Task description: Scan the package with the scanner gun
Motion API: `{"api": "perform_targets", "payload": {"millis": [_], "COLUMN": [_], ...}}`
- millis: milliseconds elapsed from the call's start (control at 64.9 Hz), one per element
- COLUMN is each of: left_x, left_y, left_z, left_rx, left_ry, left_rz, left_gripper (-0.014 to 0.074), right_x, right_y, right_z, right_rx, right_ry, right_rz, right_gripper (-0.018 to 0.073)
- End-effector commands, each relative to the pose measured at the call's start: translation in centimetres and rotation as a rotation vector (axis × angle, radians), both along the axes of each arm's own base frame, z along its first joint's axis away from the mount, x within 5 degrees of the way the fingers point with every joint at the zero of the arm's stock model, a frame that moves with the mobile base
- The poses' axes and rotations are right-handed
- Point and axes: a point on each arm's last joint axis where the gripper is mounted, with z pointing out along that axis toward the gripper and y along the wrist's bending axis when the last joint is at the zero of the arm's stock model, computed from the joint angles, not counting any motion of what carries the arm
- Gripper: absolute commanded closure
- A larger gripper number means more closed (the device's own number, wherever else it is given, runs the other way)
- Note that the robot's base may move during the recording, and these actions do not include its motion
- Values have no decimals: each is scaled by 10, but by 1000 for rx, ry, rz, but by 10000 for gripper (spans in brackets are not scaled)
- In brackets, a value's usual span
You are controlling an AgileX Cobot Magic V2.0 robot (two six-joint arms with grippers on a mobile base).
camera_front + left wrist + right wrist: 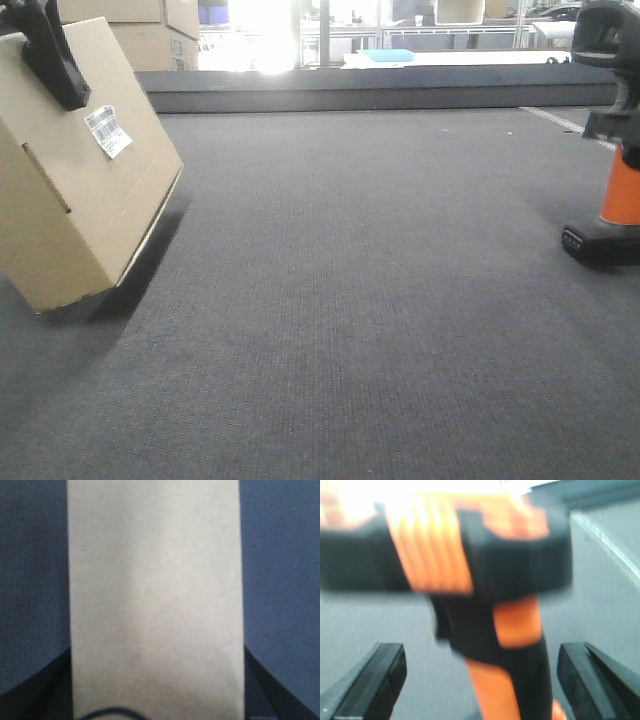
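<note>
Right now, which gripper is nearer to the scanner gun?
Right. The right gripper, open, flanks the scanner gun; the left gripper grips the package, far from it.

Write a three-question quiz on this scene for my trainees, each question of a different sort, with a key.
1. True or false: the package lies flat on the carpet.
2. The scanner gun has a handle coloured: A) blue, B) orange, C) green.
3. Which hand has its fingers on either side of the scanner gun, not closed on it?
Key: 1. False: it is tilted, gripped by the left hand. 2. B. 3. The right hand.
</note>
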Motion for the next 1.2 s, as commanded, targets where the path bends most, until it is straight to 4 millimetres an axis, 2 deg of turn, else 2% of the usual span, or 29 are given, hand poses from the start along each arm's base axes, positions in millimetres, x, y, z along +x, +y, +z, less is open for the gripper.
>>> {"api": "perform_targets", "payload": {"millis": [0, 231, 694, 1064, 1187], "left_x": [0, 0, 0, 0, 0], "left_y": [-2, -2, -2, -2, -2], "left_z": [3, 3, 3, 3, 3], "left_rx": [-6, -5, -5, -5, -5], "left_ry": [-25, -24, -24, -19, -19], "left_rz": [1, 1, 1, 0, 0], "left_gripper": [707, 707, 707, 707, 707], "right_x": [5, 14, 14, 18, 18], "right_y": [0, -2, -5, -5, -5], "right_z": [6, 12, 11, 15, 15], "right_rx": [-11, -2, 17, 16, 15], "right_ry": [-15, -25, -14, -33, -31], "right_rz": [1, -16, -55, -53, -51], "right_gripper": [42, 42, 45, 326, 377]}}
